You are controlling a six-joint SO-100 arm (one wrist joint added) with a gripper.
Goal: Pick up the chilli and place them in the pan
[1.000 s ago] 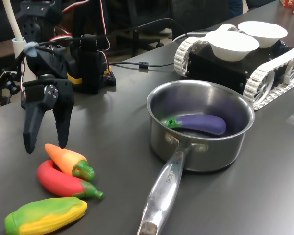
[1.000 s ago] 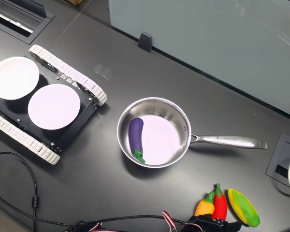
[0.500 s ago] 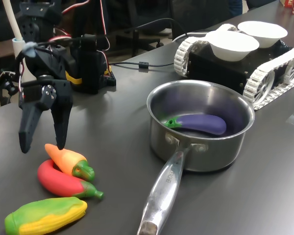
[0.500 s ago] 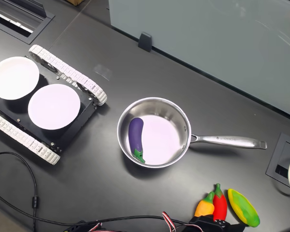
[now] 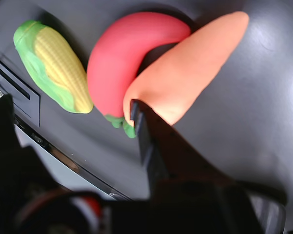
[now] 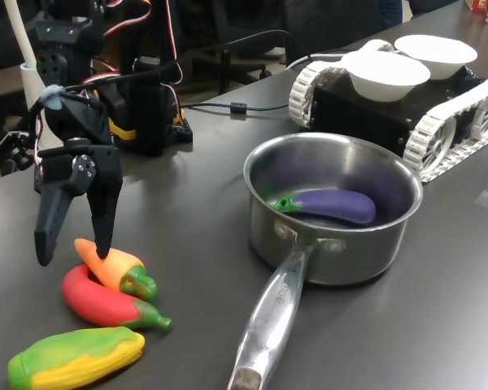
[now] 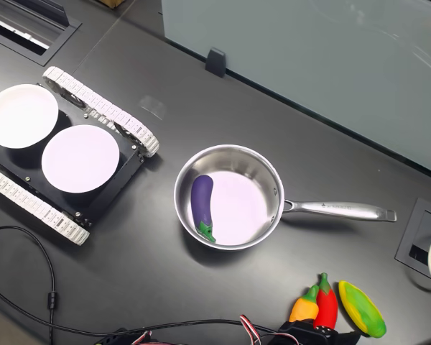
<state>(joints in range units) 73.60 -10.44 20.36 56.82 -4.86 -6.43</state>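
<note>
The red chilli [image 6: 96, 299] lies on the dark table between an orange carrot-like toy [image 6: 112, 263] and a corn toy [image 6: 75, 357]. It shows in the wrist view as the chilli [image 5: 118, 57] and in the second exterior view as the chilli [image 7: 325, 306]. My gripper [image 6: 75, 257] hangs open just above the toys' far ends, holding nothing. One finger [image 5: 149, 141] overlaps the orange toy; I cannot tell if it touches. The steel pan [image 6: 260, 166] stands to the first exterior view's right with a purple eggplant [image 6: 337, 205] inside. From above, the pan [image 7: 276, 184] points its handle right.
A tracked vehicle [image 6: 439, 122] carrying two white bowls [image 6: 386, 71] stands behind the pan. The arm's base and cables [image 6: 150, 106] are at the first exterior view's back left. A recessed box [image 7: 422, 244] sits near the toys in the second exterior view.
The open gripper has dropped a little toward the orange toy and the chilli. The toys, the pan and the eggplant have not moved.
</note>
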